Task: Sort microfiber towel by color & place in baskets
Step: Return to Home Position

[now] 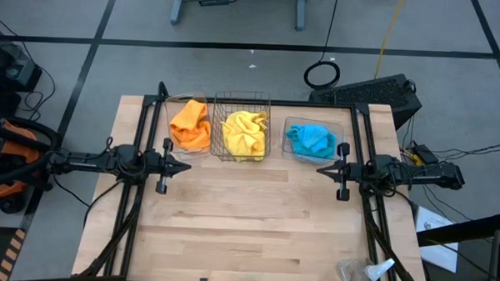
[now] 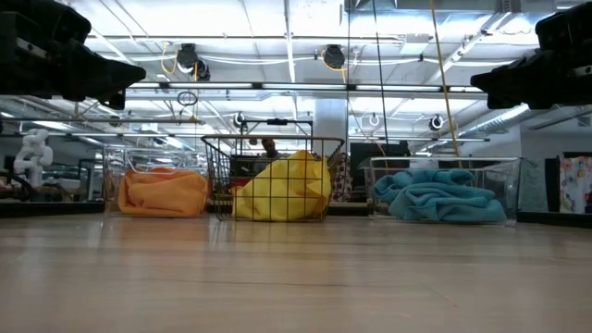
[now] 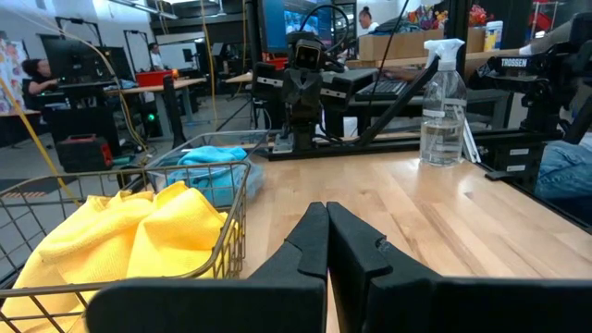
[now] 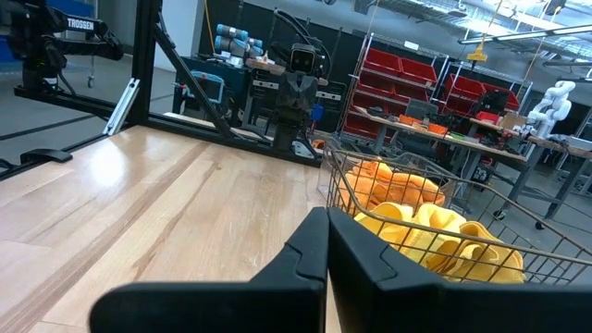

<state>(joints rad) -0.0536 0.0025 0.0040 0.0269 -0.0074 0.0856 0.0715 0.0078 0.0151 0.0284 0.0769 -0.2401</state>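
Three baskets stand in a row at the table's far edge. An orange towel [image 1: 190,126] lies in the left clear tub [image 1: 169,113]. A yellow towel [image 1: 243,134] fills the dark wire-mesh basket [image 1: 242,98] in the middle. A blue towel [image 1: 310,140] lies in the right clear tub [image 1: 342,127]. My left gripper [image 1: 187,165] is shut and level at the table's left side, pointing right, near the orange tub. My right gripper [image 1: 320,170] is shut and level at the right side, pointing left, near the blue tub. Neither holds anything.
A clear spray bottle [image 1: 364,271] lies at the table's near right corner. The wooden tabletop [image 1: 247,215] between the arms and toward the near edge is bare. Black frame rails [image 1: 131,203] run along both sides.
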